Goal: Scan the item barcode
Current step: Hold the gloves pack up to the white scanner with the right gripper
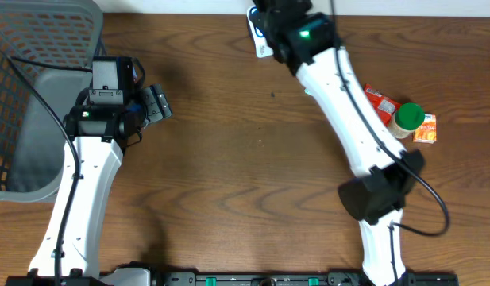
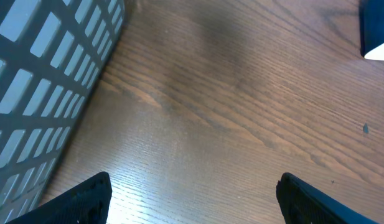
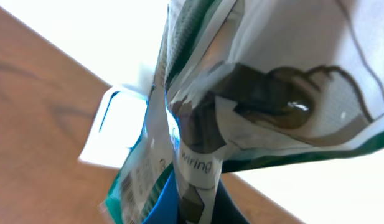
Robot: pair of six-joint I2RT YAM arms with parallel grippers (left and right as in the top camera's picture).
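Grained wood table [image 1: 229, 159]: right hand [image 1: 268, 28] clamps a crinkled packet [image 3: 254, 93] (glossy); left hand [image 2: 195, 202] wide.

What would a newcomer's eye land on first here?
The crinkled white-and-green packet fills the right wrist view, gripped by the right pincer at the far edge of the table. Next comes the grey mesh basket on the left, with the left pincer wide open and empty over bare wood beside it. A green-lidded jar sits among orange-red packets on the right.
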